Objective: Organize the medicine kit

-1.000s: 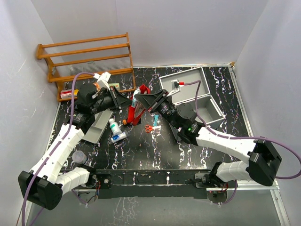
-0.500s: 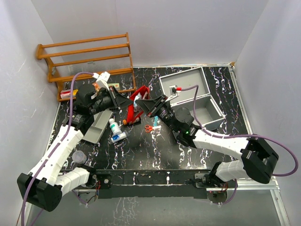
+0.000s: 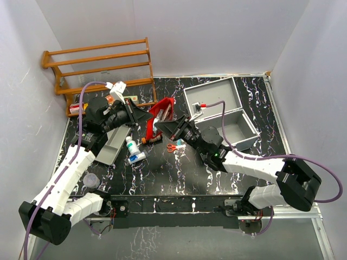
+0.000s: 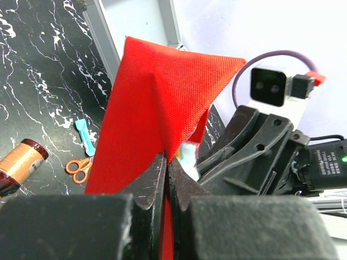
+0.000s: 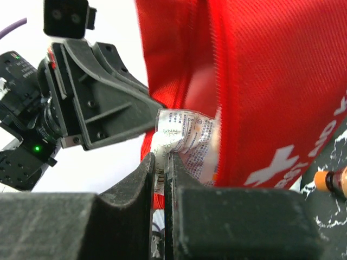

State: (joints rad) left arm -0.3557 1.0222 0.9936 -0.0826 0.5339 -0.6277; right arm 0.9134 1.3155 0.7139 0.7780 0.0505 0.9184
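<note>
My left gripper (image 4: 167, 157) is shut on an edge of a red first-aid pouch (image 4: 157, 92) and holds it up above the table, left of the middle (image 3: 161, 111). My right gripper (image 5: 162, 157) is shut on a crumpled white printed packet (image 5: 187, 132), which sits against the pouch (image 5: 271, 81) at its opening. The two grippers face each other closely, left (image 3: 147, 118) and right (image 3: 161, 126). The medicine kit (image 3: 217, 86), a grey metal case, stands open at the back right, apart from both grippers.
A wooden rack (image 3: 100, 70) stands at the back left. A shallow grey divided tray (image 3: 111, 146) lies under the left arm. A white bottle (image 3: 132, 145), a tube (image 3: 138, 157), orange scissors (image 3: 171, 147) and a brown bottle (image 4: 19, 162) lie on the table. A clear cup (image 3: 91, 180) stands near the left.
My right gripper has moved lower with the white packet, up against the pouch. My left gripper has kept its hold, and the pouch now hangs open.
</note>
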